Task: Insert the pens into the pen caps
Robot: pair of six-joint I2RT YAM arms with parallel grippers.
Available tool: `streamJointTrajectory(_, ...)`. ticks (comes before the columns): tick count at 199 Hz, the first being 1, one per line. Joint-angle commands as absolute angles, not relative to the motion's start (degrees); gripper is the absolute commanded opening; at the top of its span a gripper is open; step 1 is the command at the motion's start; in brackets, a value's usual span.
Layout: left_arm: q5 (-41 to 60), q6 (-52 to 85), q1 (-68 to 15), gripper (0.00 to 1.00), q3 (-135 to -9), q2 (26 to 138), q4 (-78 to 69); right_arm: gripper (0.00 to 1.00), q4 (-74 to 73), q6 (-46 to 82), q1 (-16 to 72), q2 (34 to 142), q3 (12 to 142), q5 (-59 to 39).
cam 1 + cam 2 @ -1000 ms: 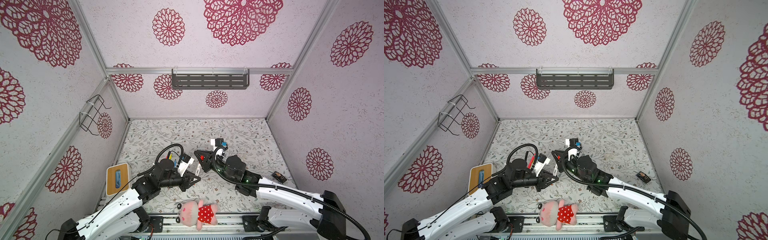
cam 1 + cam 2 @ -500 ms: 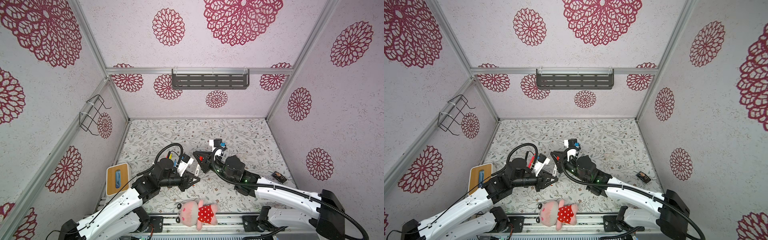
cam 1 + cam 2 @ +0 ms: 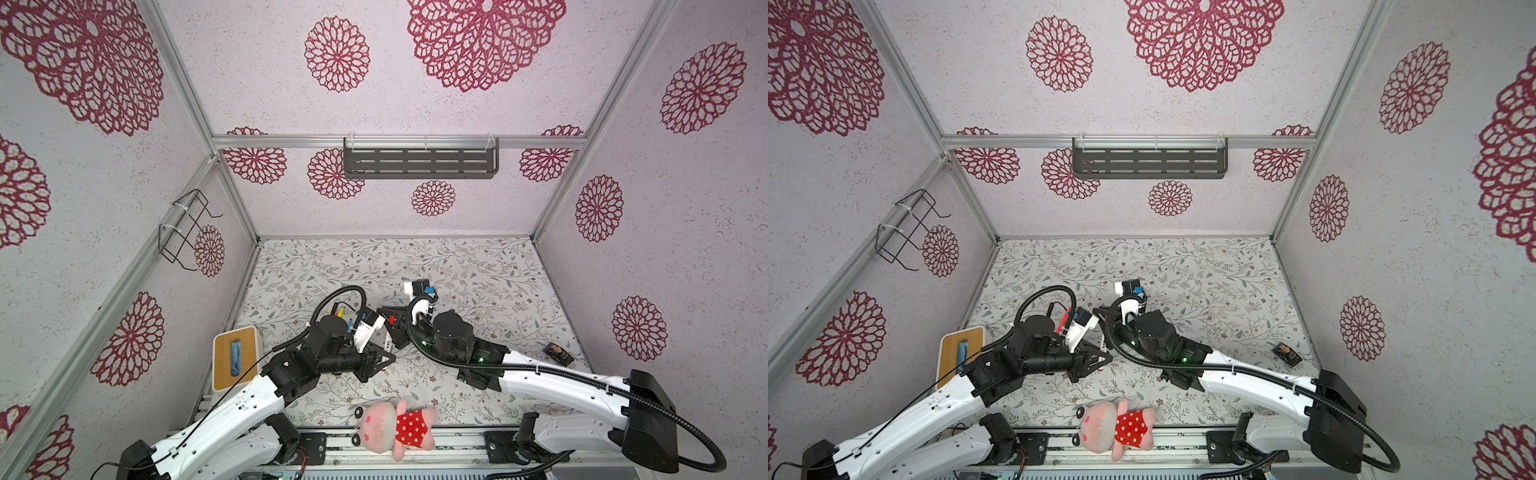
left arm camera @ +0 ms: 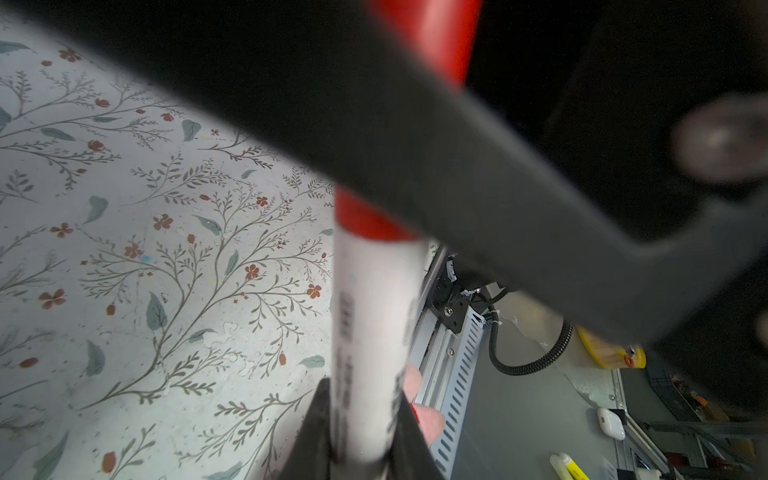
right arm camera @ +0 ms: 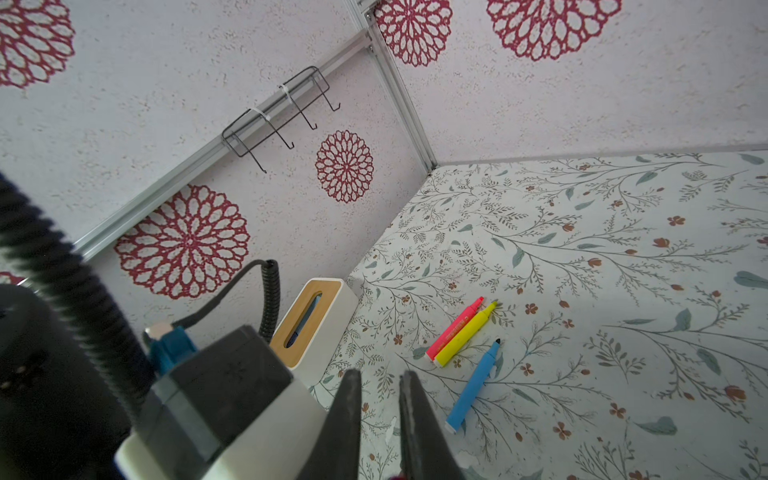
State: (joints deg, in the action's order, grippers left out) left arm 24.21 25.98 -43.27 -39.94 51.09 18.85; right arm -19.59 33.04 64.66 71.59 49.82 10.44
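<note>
Clamping the white pen between the fingers of my left gripper, I point its red-banded end toward my right gripper, whose dark finger crosses in front of it in the left wrist view. My right fingers are pinched nearly together on the red cap, which shows past that finger in line with the barrel; whether the tip sits inside it I cannot tell. On the table lie the pink pen and yellow pen, uncapped and touching side by side, with the blue pen just beside them.
</note>
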Motion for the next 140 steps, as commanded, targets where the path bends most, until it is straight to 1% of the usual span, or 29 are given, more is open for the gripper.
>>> streamJointTrajectory(1, 10.0, 28.3, -37.6, 0.0, -47.9, 49.9, -2.1, 0.0, 1.0, 31.9, 74.5, 73.4, 45.4, -3.7)
streamJointTrajectory(48, 9.5, 29.1, -37.6, 0.0, -46.6, 48.3, -2.1, 0.0, 0.3, 31.4, 74.5, 69.1, 44.1, -1.6)
streamJointTrajectory(80, 9.4, 29.4, -37.4, 0.0, -45.6, 47.7, -2.8, 0.0, -2.6, 31.3, 74.6, 65.5, 41.5, -3.0)
streamJointTrajectory(90, 10.9, 29.4, -37.1, 0.0, -45.7, 47.9, -3.3, 0.0, -3.8, 31.3, 74.5, 64.6, 40.4, -4.1)
streamJointTrajectory(101, 14.8, 29.1, -36.6, 0.0, -46.3, 48.6, -3.7, 0.0, -4.3, 31.2, 74.5, 63.8, 39.7, -5.2)
streamJointTrajectory(140, 20.8, 27.8, -35.8, 0.0, -48.0, 49.5, -2.1, 0.0, -4.1, 29.2, 74.5, 61.5, 39.4, -9.2)
